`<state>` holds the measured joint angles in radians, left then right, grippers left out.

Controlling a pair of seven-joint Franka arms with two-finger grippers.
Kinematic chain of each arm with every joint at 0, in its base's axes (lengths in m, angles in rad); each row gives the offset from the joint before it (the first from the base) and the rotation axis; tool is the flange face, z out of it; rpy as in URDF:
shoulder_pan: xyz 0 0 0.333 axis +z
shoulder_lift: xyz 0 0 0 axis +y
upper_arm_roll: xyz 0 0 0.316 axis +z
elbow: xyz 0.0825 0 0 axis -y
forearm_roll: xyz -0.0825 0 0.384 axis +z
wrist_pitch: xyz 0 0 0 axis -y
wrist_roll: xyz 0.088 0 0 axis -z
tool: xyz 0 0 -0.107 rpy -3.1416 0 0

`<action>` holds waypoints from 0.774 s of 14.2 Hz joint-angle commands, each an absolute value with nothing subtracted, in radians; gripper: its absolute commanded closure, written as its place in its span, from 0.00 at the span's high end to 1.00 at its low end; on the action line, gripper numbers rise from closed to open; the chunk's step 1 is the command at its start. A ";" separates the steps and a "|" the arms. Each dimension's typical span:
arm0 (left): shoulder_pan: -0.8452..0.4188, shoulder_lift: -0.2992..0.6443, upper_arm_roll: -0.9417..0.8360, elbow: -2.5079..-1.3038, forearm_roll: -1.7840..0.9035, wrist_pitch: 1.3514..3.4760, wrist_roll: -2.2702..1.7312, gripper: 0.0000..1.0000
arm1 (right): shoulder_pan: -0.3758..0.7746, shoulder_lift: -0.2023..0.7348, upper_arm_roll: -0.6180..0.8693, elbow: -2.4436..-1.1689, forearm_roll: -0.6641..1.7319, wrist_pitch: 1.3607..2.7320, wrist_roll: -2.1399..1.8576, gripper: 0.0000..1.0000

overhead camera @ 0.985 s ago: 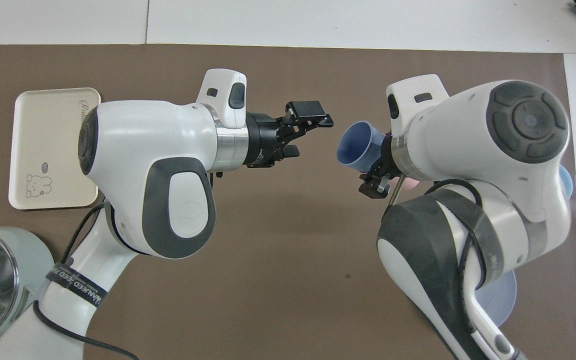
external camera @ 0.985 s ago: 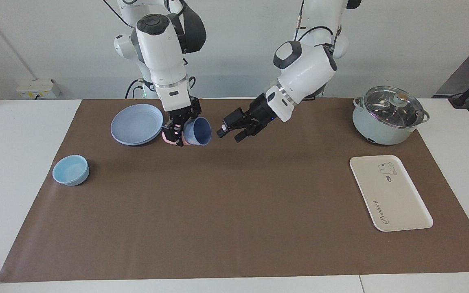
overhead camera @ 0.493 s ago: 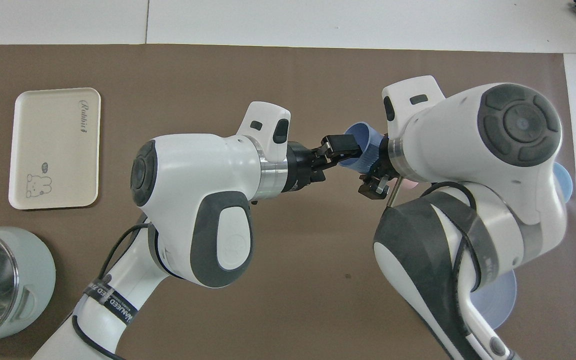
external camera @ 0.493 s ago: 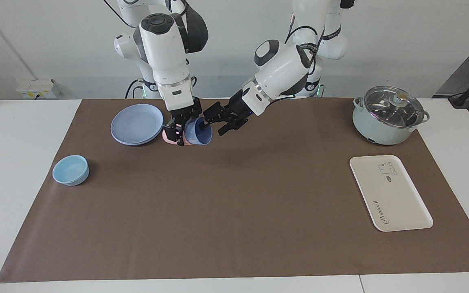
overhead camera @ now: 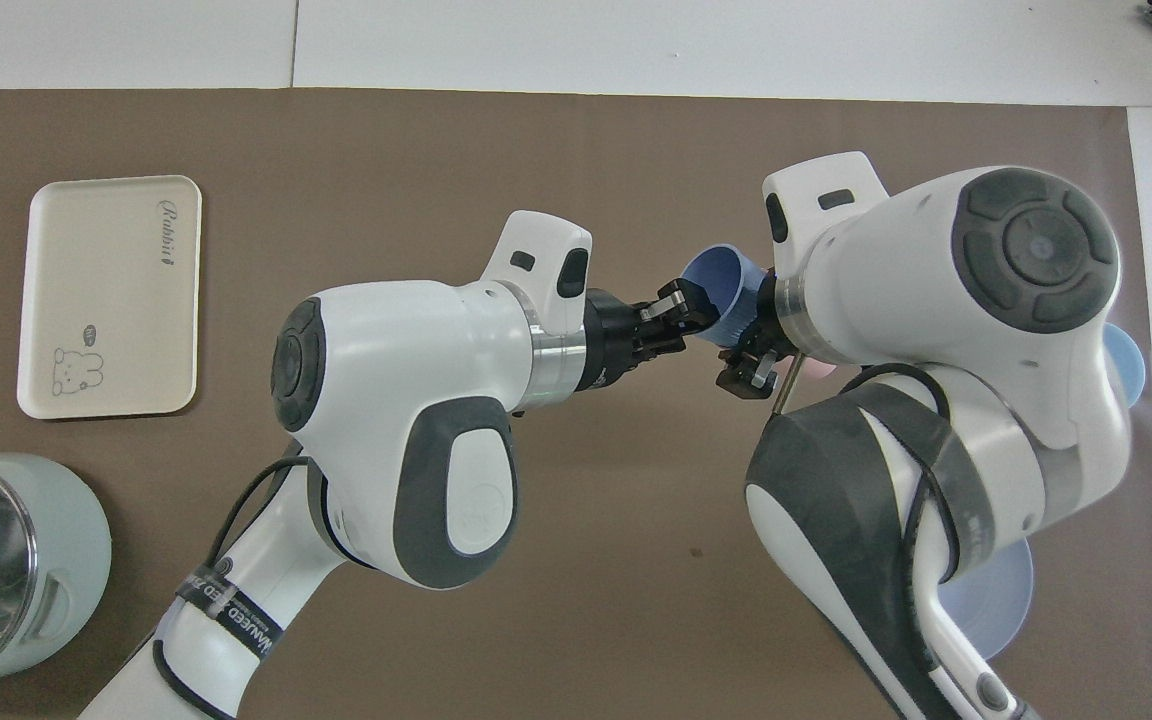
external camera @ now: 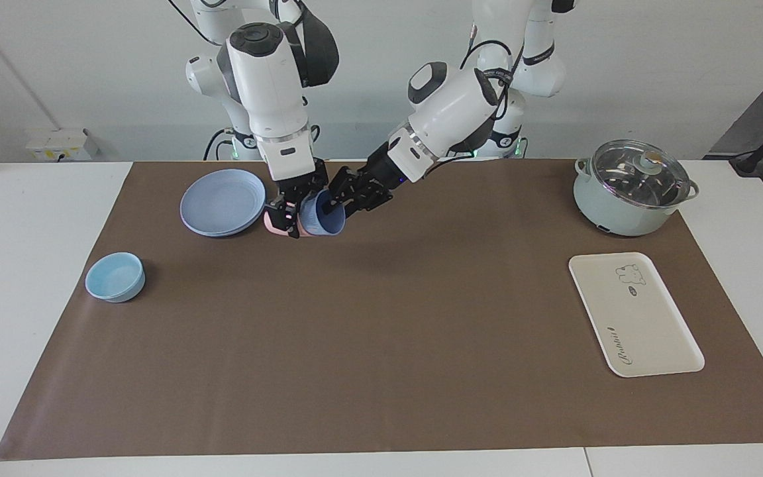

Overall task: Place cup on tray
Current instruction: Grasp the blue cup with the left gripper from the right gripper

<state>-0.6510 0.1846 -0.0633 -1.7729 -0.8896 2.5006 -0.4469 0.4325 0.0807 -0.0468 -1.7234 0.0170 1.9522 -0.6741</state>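
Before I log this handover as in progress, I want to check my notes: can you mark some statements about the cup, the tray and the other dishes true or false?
1. The cup stands on the tray. False: the right end effector holds it tipped on its side in the air, beside the plate.
2. The left end effector is at the cup's mouth. True.
3. The pot has its lid on. True.
4. The light-blue bowl sits on the plate. False: it sits on the mat, apart from the plate and farther from the robots.
5. The tray lies toward the left arm's end of the table. True.
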 commanded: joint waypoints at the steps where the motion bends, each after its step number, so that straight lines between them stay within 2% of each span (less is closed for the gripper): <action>1: -0.667 0.155 -0.051 -1.809 -0.899 2.514 -0.422 0.00 | 0.436 0.084 -0.048 -1.707 -0.003 1.944 -0.652 0.00; 7: -0.666 0.163 -0.051 -1.789 -0.893 2.511 -0.425 0.00 | 0.434 0.083 -0.048 -1.713 -0.003 1.945 -0.652 0.00; 11: -0.629 0.173 -0.043 -1.721 -0.893 2.465 -0.428 0.00 | 0.434 0.081 -0.048 -1.715 -0.003 1.944 -0.652 0.00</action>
<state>-0.6485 0.1844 -0.0514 -1.7598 -0.8893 2.5105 -0.4424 0.4350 0.0804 -0.0491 -1.7193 0.0151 1.9460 -0.6740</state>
